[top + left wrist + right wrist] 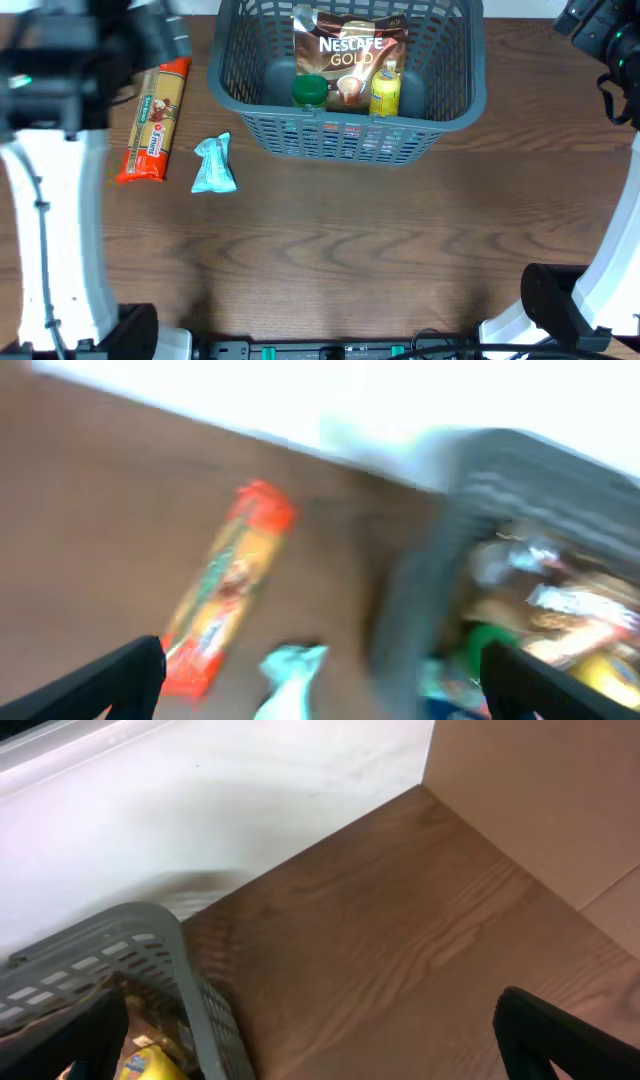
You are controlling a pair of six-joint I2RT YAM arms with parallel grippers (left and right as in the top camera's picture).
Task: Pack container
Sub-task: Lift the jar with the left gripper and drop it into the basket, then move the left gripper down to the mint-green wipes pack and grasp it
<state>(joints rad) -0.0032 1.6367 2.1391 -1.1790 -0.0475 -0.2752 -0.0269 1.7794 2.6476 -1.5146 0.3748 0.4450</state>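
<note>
Gaping left gripper [322,652], right gripper [310,1003] (both empty)

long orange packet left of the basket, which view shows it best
Overhead: the long orange packet is sharp and almost wholly visible, lying left of the container. The left wrist view has the packet at full length, but heavily blurred. The right wrist view misses it and shows only a corner of the container.
</note>
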